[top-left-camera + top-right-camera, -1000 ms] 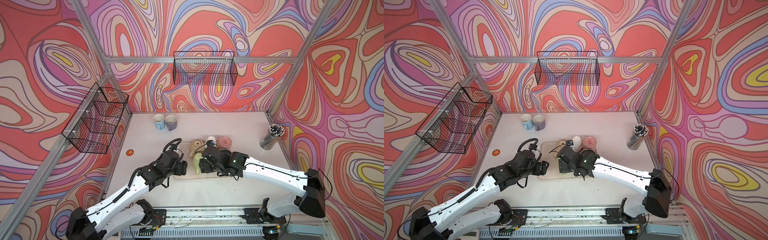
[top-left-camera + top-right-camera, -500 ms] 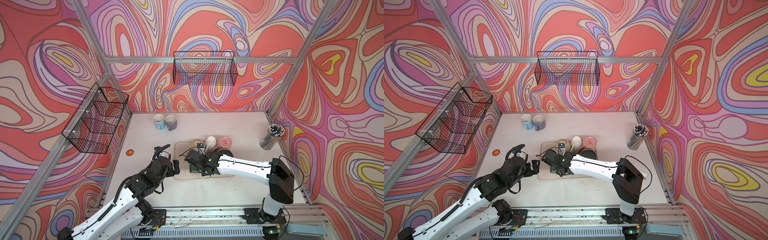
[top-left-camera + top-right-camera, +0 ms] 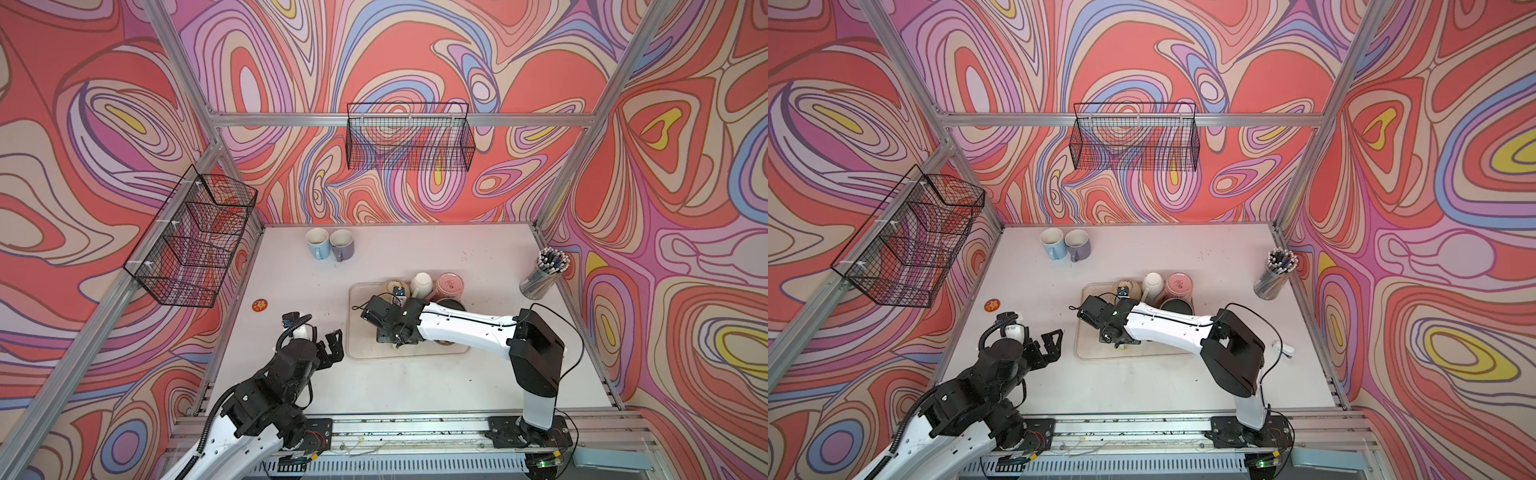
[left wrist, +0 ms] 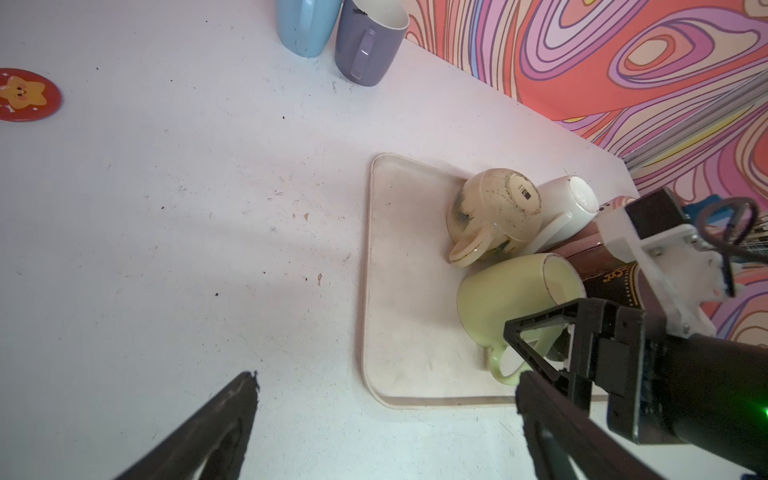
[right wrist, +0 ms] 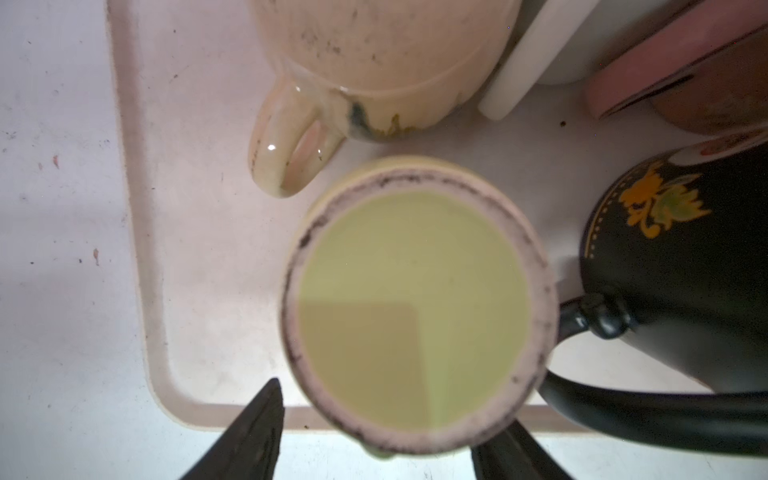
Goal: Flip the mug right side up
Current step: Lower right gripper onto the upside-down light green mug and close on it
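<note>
Right gripper [image 5: 386,411] is hanging directly over the green mug [image 5: 415,307], jaws spread to either side of it, no firm pinch showing. That mug is standing base-up, axis vertical, on the tray [image 5: 137,232], its handle [image 4: 503,365] pointing to the front between the jaws. Cream mug [image 5: 374,50] and black mug [image 5: 685,270] are crowding just beside. Left gripper [image 3: 332,347], spread wide, is hovering over the surface [image 3: 415,386], well apart, making it the farther arm.
</note>
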Tool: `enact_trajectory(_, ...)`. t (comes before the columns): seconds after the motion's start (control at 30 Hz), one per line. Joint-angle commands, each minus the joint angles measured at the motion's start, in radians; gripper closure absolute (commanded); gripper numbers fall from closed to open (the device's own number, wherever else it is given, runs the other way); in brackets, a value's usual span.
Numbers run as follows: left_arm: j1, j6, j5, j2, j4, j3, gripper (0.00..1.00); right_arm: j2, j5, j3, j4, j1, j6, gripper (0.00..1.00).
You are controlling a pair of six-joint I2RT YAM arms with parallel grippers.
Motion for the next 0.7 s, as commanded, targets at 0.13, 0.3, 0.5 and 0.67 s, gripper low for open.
enact_trajectory(0.13, -0.005, 0.019, 0.023, -0.012, 0.028, -0.018, 0.0, 0.048, 0.003, 0.02, -0.025, -0.017, 0.01, 0.42)
enact_trajectory(0.3, -0.005, 0.023, 0.038, 0.034, 0.022, -0.004, 0.0, 0.042, 0.001, 0.002, -0.014, -0.025, 0.005, 0.5)
enact_trajectory(0.5, -0.005, 0.022, 0.041, 0.036, 0.016, -0.005, 0.0, 0.044, -0.001, 0.003, -0.01, -0.028, -0.009, 0.68)
enact_trajectory(0.67, -0.005, 0.021, 0.05, 0.017, 0.014, -0.008, 0.0, 0.047, -0.01, 0.003, -0.011, -0.027, -0.015, 0.83)
